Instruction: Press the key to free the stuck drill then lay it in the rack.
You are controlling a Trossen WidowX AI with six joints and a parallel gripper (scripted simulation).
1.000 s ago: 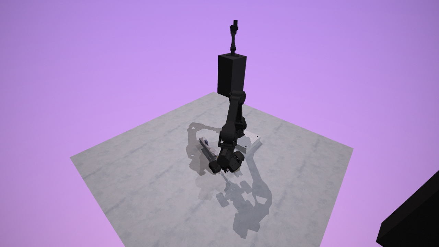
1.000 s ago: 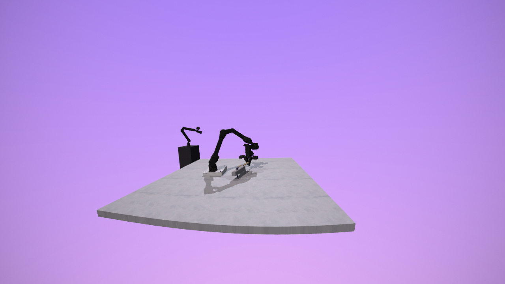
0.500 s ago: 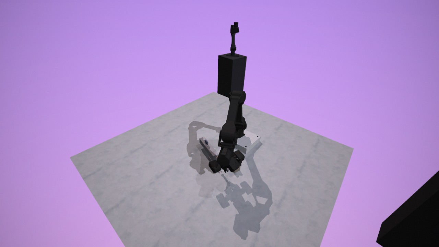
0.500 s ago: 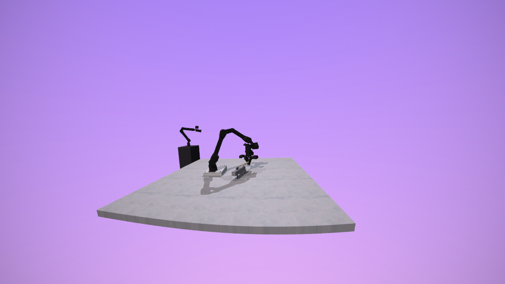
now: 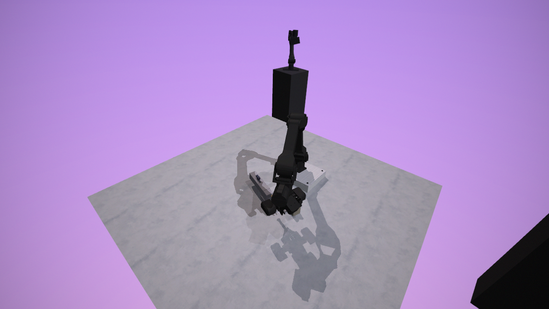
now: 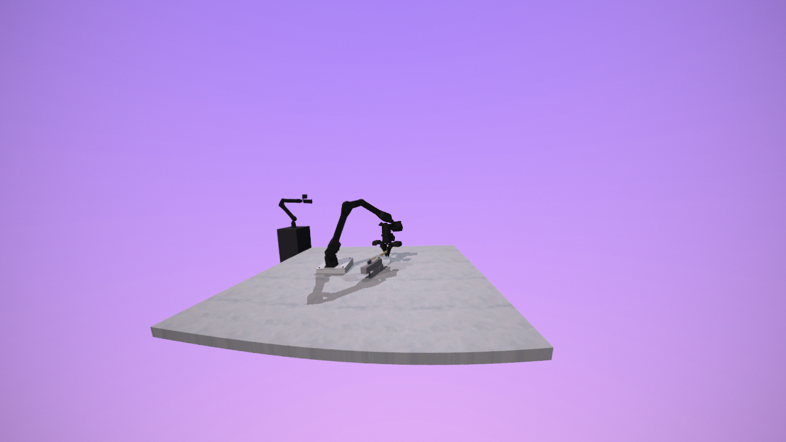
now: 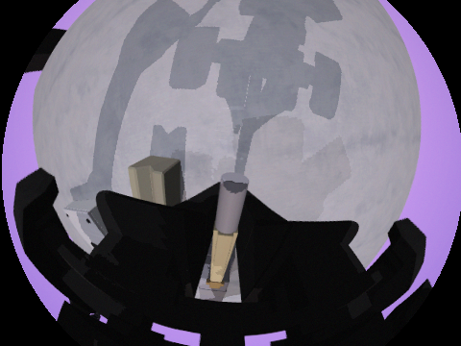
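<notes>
My gripper (image 5: pixel 283 212) (image 6: pixel 387 255) (image 7: pixel 229 188) points down, shut on the drill (image 7: pixel 230 211), whose grey cylindrical end sticks out past the fingers. A tan tapered part and a small orange tip show behind it in the wrist view. In the exterior view a thin tan length slopes between the fingers and the long grey holder (image 5: pixel 260 185) (image 6: pixel 369 268). A small dark blue piece (image 5: pixel 258 177), perhaps the key, sits on the holder. I cannot tell whether the drill's inner end is inside the holder. A tan notched block (image 7: pixel 144 185), apparently the rack, stands left of the fingers in the wrist view.
The arm's white base plate (image 5: pixel 316 174) (image 6: pixel 333 269) (image 7: pixel 83 222) is beside the holder. The grey table (image 5: pixel 161 230) (image 6: pixel 428 324) carries the arm's shadows. A black pedestal (image 5: pixel 289 92) (image 6: pixel 293 242) with another small arm stands beyond the table's edge. A dark block (image 5: pixel 518 276) shows at lower right.
</notes>
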